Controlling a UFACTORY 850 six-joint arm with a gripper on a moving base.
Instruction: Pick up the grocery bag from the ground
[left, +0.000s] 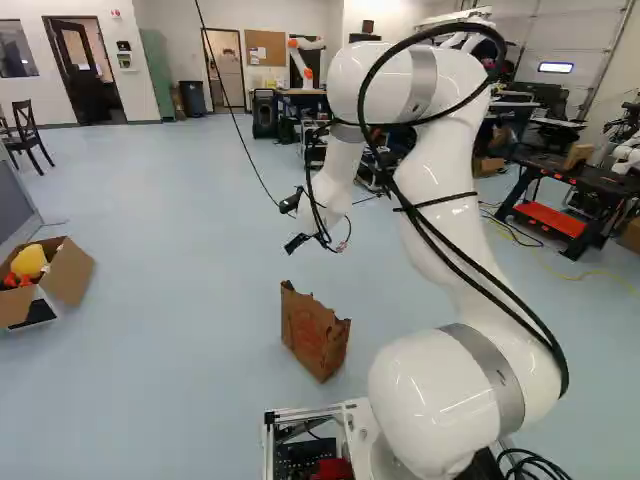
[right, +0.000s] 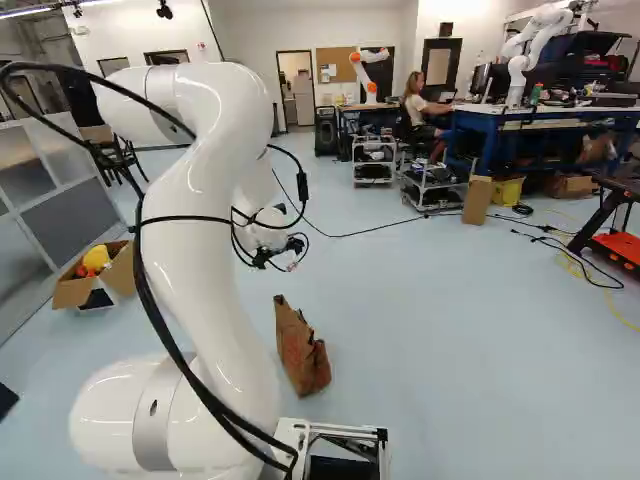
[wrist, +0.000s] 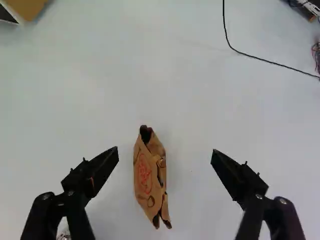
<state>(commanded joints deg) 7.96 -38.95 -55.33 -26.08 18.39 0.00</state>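
Fingers spread wide, well apart from bag; best lowered to straddle its thin width, centred, then closed below ragged top.

No text, label, number or sign can be read. The brown paper grocery bag bears red print on its broad side, too small to make out.

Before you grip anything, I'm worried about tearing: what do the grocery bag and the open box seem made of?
The grocery bag looks like matte brown paper: it is creased, with a ragged top edge. The open box seems dull cardboard, judging by stiff tan flaps.
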